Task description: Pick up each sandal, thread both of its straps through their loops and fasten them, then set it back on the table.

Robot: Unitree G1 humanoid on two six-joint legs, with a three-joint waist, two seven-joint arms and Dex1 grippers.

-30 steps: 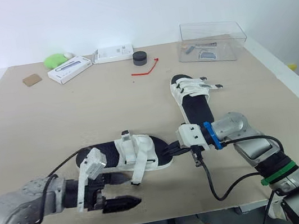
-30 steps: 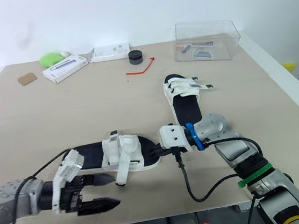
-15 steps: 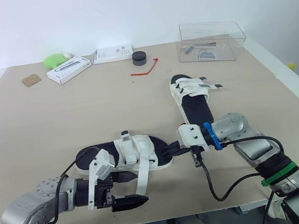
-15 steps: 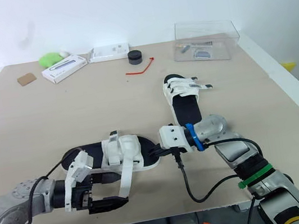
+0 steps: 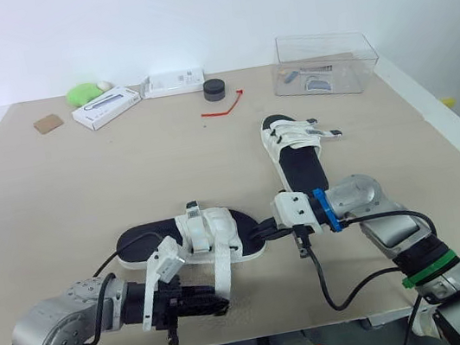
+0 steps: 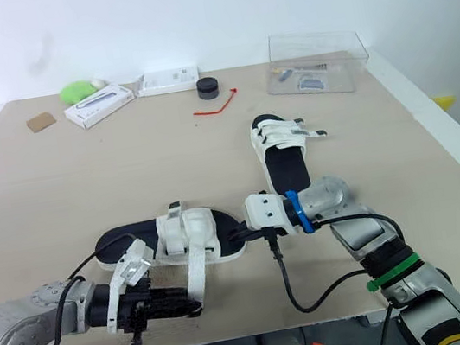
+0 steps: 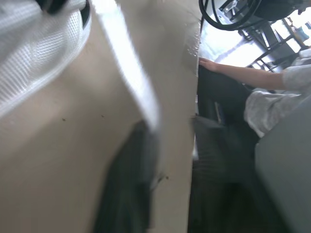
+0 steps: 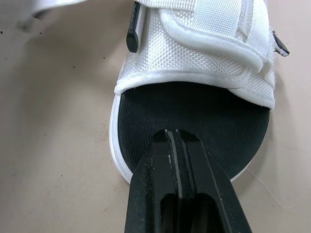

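A beige table (image 5: 83, 187) carries two matching sandals, each with a black footbed, a white sole edge and wide white mesh straps. The near sandal (image 5: 196, 235) lies flat and crosswise close to the table's front edge, its heel toward the robot's left and its toe toward the right. Its two straps cross the front half of the foot. One loose strap (image 5: 222, 270) hangs off the near side and trails over the tabletop toward the front edge. The left gripper (image 5: 216, 302) lies low on the table just in front of this sandal, right at the free end of that strap; whether it grips the strap cannot be told. The right gripper (image 5: 261, 230) is at the sandal's toe, its two black fingers (image 8: 194, 170) pressed closed with nothing between them, their tips over the toe end of the black footbed just short of the front strap. The far sandal (image 5: 298, 157) lies lengthwise right of the table's middle, well apart from the first, with its straps laid across and small black tabs sticking out on the right. Along the back edge sit a green lump (image 5: 84, 93), two white boxes (image 5: 108, 107), a black puck (image 5: 215, 89), a red tie (image 5: 224, 106) and a clear plastic box (image 5: 326, 63).
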